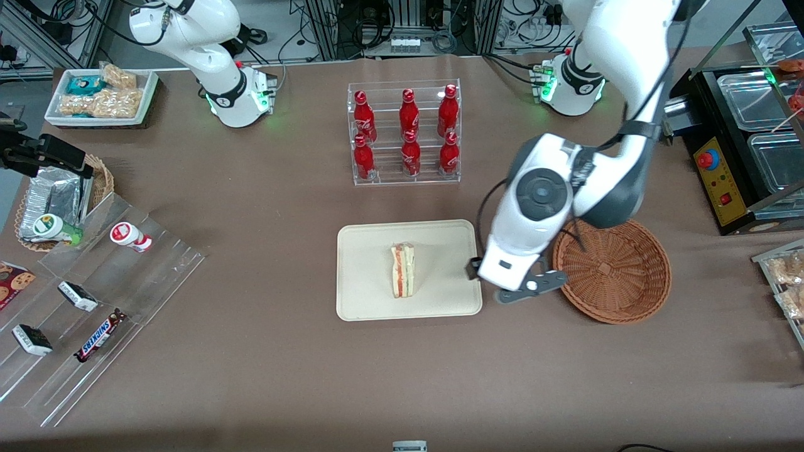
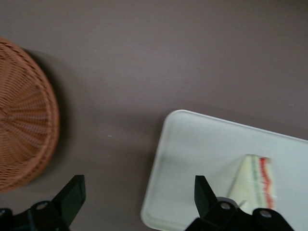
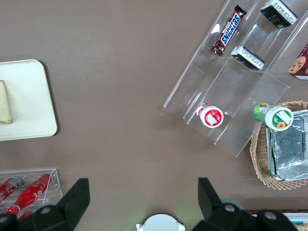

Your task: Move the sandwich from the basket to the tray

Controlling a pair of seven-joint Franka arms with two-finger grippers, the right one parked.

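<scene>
The table [image 1: 264, 351] is crowded round the edges, but the middle is where it matters. The tray [image 1: 370, 301] lies near the centre, with the basket [image 1: 634, 295] beside it toward the working arm's end, a strip of bare table between the two. The basket looks empty. The sandwich [image 1: 402, 270] sits on the tray, about midway across it, standing upright on its edge with the filling layers showing on top.

The pincer [image 2: 137, 202] hangs above the gap between tray and basket, over the tray's edge, its fingers spread wide and holding nothing. In the wrist view the sandwich lies just beside one fingertip [image 2: 204, 192], though the pincer appears to be well above it.

To my eye the job looks done, so the risks are all in leaving. If the arm swings low toward the tray, that nearer finger could clip the sandwich and tip it or push it along the smooth tray. If it drops while passing over the rim, it could catch the tray's edge and drag the whole tray, sandwich and all. Swinging the other way too low, it might nudge the light basket. A lift straight up first would avoid all three.
</scene>
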